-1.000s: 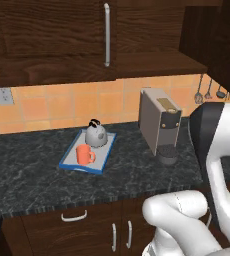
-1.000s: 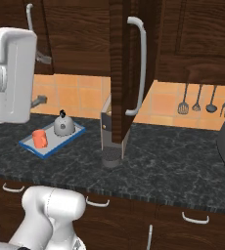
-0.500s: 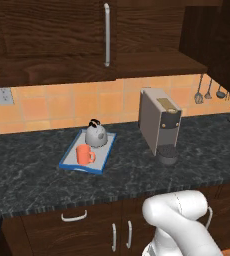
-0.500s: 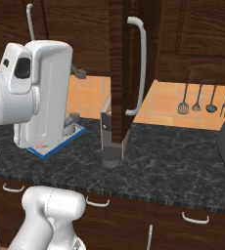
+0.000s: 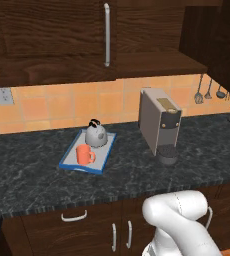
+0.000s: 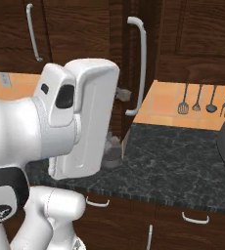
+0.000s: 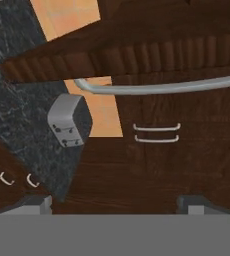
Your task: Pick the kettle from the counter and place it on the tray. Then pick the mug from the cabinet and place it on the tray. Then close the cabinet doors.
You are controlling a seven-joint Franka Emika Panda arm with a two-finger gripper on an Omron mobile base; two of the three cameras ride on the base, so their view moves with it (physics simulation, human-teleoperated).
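- Cabinet doors are what is left to do: the kettle (image 5: 96, 134) and the orange mug (image 5: 83, 154) both sit on the blue-rimmed tray (image 5: 69, 162), which lies on the dark worktop (image 5: 32, 180) left of the coffee machine (image 5: 159, 125).
- One door (image 5: 52, 40) looks flush with the cabinet front, its bar handle upright. The other door (image 6: 134, 73) stands swung out edge-on above the worktop, its long silver handle (image 6: 140, 68) facing the right base view.
- To close it well, I would press a flat part of the hand against the door face, away from the hinge, and sweep it in an arc until it meets the frame, without hooking the handle.
- The pincer (image 7: 114, 202) is released, fingertips wide apart and empty, pointed at dark wood just below the door's handle (image 7: 157, 89).
- The arm's bulky upper links rise close to the right base camera, the hand rolled so the bar runs across its view.
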